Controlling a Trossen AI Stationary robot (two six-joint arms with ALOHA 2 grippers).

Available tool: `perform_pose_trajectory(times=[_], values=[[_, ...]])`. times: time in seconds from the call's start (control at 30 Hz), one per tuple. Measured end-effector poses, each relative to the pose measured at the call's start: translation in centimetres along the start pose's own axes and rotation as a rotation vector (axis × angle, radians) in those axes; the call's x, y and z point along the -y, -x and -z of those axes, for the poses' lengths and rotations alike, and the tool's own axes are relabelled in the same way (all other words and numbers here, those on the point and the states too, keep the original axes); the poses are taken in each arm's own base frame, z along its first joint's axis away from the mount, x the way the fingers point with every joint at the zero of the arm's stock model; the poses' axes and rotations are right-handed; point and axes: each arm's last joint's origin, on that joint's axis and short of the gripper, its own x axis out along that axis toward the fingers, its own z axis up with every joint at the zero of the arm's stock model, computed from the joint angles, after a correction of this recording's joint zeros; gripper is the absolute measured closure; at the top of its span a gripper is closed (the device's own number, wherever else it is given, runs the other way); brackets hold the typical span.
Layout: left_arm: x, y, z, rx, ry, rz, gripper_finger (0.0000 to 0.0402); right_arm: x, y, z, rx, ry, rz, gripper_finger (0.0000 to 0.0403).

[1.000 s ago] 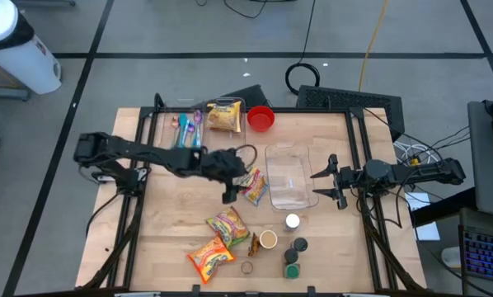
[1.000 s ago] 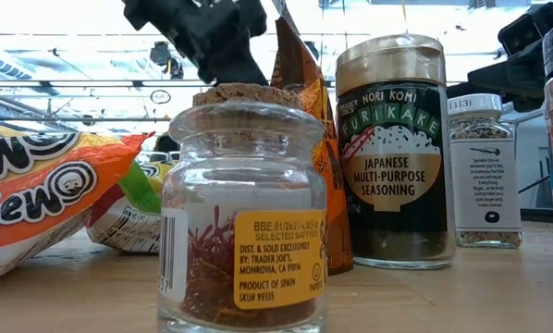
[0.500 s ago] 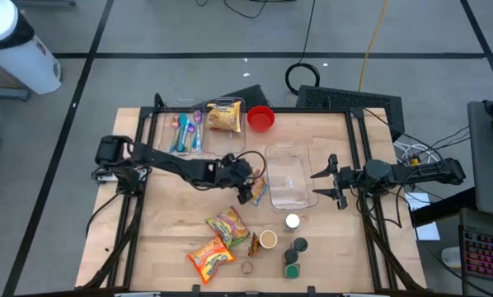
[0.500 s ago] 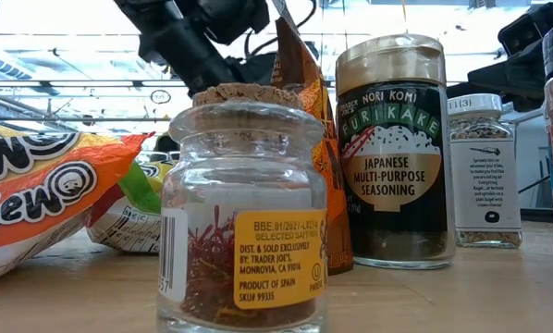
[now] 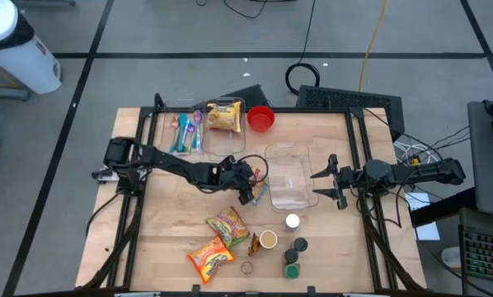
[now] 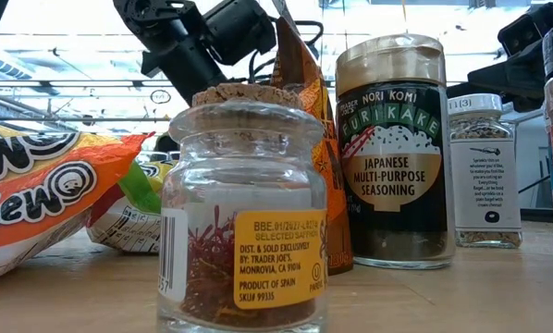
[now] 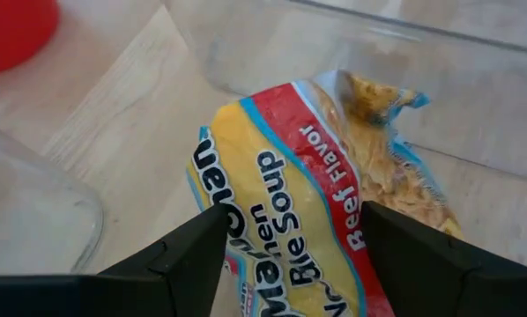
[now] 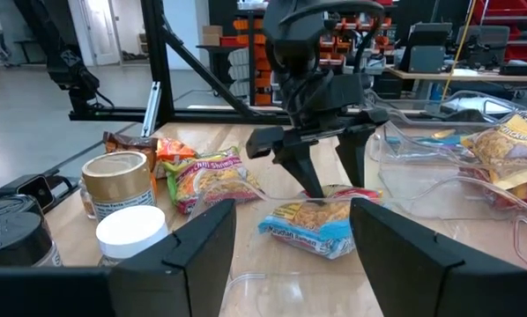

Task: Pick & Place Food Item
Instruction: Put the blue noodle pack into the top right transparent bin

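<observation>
4 noodle pkts: one (image 5: 255, 190) by the clear bins, one (image 5: 225, 116) inside a bin, 2 up front (image 5: 228, 223) (image 5: 210, 255). 3 clear bins (image 5: 291, 176) (image 5: 199, 130), 1 red bowl (image 5: 260, 118). Approx 5 jars/shakers clustered at front (image 5: 291, 245), 1 brown pouch (image 5: 252, 241).

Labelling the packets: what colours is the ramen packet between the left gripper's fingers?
Yellow with a red band and blue edging; the ramen packet shows best in the left wrist view.

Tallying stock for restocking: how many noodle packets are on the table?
4: one in the clear bin at the far edge, one between the left gripper's open fingers beside the empty clear tray, two near the front edge. Others may be hidden.
</observation>
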Motion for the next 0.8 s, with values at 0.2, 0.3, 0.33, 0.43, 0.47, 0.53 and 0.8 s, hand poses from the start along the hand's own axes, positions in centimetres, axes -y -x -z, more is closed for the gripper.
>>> perform_pose_trajectory(times=[0.2, 0.3, 0.33, 0.43, 0.47, 0.53, 0.8], values=[[0.1, 0.1, 0.0, -0.008, -0.011, 0.033, 0.0216, 0.0, 0.0, 0.0, 0.0, 0.0, 0.0, 0.0184], [0.1, 0.1, 0.0, -0.014, -0.011, 0.049, 0.0262, 0.0, 0.0, 0.0, 0.0, 0.0, 0.0, 0.0185], [0.1, 0.1, 0.0, -0.015, -0.011, 0.052, 0.0276, 0.0, 0.0, 0.0, 0.0, 0.0, 0.001, 0.0185], [0.1, 0.1, 0.0, -0.015, -0.015, 0.054, 0.0316, 0.0, 0.0, 0.0, 0.0, 0.0, 0.0, 0.0187], [0.1, 0.1, 0.0, -0.016, -0.02, 0.054, 0.0328, 0.0, 0.0, 0.0, 0.0, 0.0, 0.0, 0.0187], [0.2, 0.1, 0.0, -0.019, -0.034, 0.059, 0.0351, 0.0, 0.0, 0.0, 0.0, 0.0, 0.0, 0.0186], [-0.8, 3.9, -0.7, -0.102, -0.126, 0.101, 0.0389, 0.0, 0.0, 0.0, 0.0, 0.0, 0.0, 0.0186]])
